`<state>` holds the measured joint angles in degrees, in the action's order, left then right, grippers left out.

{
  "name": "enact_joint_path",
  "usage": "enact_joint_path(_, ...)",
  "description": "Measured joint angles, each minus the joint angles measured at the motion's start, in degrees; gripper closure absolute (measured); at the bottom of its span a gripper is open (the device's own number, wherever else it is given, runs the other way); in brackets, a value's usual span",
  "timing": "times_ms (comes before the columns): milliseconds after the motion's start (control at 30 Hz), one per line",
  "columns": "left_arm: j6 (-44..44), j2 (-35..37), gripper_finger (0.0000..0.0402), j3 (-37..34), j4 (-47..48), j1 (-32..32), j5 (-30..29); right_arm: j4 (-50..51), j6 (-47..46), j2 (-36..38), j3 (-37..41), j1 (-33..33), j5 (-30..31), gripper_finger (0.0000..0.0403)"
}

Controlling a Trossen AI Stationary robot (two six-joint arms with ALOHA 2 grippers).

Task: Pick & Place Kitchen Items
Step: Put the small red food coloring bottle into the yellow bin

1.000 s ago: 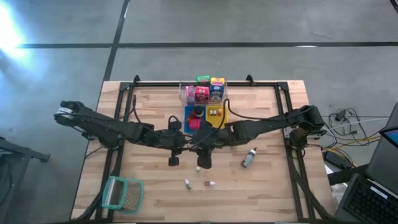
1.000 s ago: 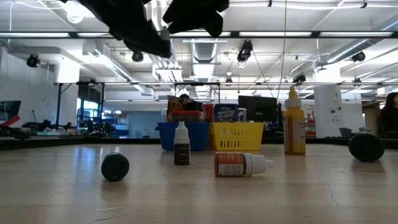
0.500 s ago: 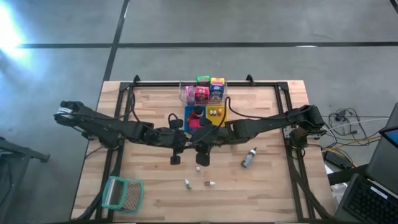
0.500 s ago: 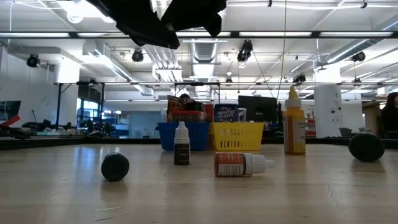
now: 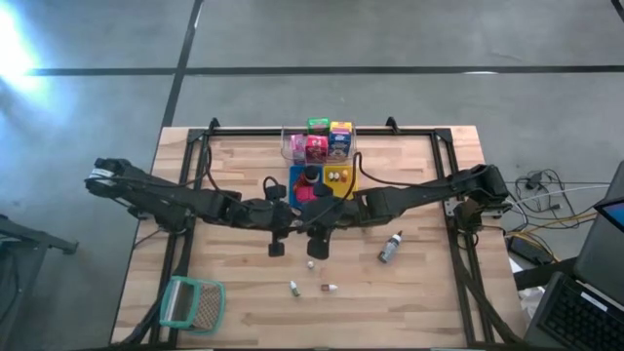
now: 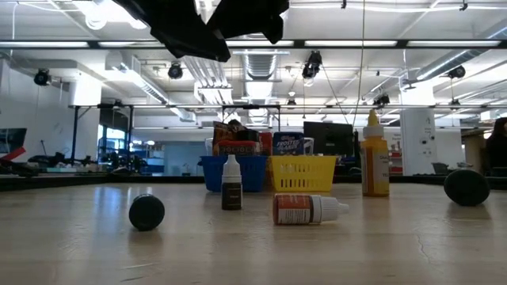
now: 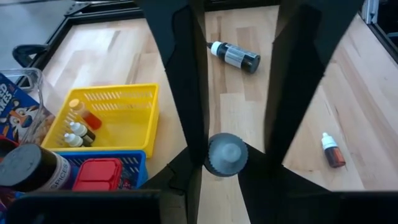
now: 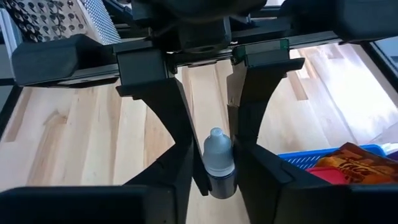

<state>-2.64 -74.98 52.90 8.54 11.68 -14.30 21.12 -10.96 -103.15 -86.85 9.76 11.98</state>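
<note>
Mid-desk, right gripper jaws clamp small dropper bottle, left gripper jaws grasp same bottle, probably tray-bound.

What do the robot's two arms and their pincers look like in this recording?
Both arms are matte black, built of slim jointed segments with chunkier housings where they mount at the table's side edges. The left pincer and right pincer each end in two flat, angular black fingers on a black cross rail. A small green marking sits on the left one's rail. Loose cables lie beside the right base.
</note>
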Motion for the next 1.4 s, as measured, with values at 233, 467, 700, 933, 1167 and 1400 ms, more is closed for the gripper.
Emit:
enact_joint_path(233, -0.6, 0.0, 0.0305, 0.0, -0.1, 0.0, -0.7, 0.0, 1.1, 0.0, 0.0, 0.0, 1.8, 0.0348)
enact_joint_path(467, -0.7, 0.0, 0.0305, 0.1, -0.1, 0.0, -0.7, 0.0, 0.7, 0.1, 0.0, 0.0, 1.7, 0.0358)
enact_joint_path(700, -0.7, 0.0, 0.0304, 0.3, -0.4, 0.0, -0.7, 0.5, 0.7, 1.1, 0.1, 0.0, 1.7, 0.0359)
enact_joint_path(933, 0.6, 1.0, 0.0265, 0.4, 1.8, -0.1, -0.7, 5.8, -0.1, 4.0, 0.1, -0.1, 3.6, 0.036)
enact_joint_path(1167, 1.6, 4.3, 0.0192, 0.4, 9.8, -0.1, -3.4, 14.4, -2.5, 7.1, 0.8, -0.4, 8.1, 0.0363)
enact_joint_path(1400, -1.1, 8.8, 0.0171, -2.5, 14.7, -0.2, -7.5, 12.6, -5.6, 11.2, 9.2, -3.2, 9.7, 0.0355)
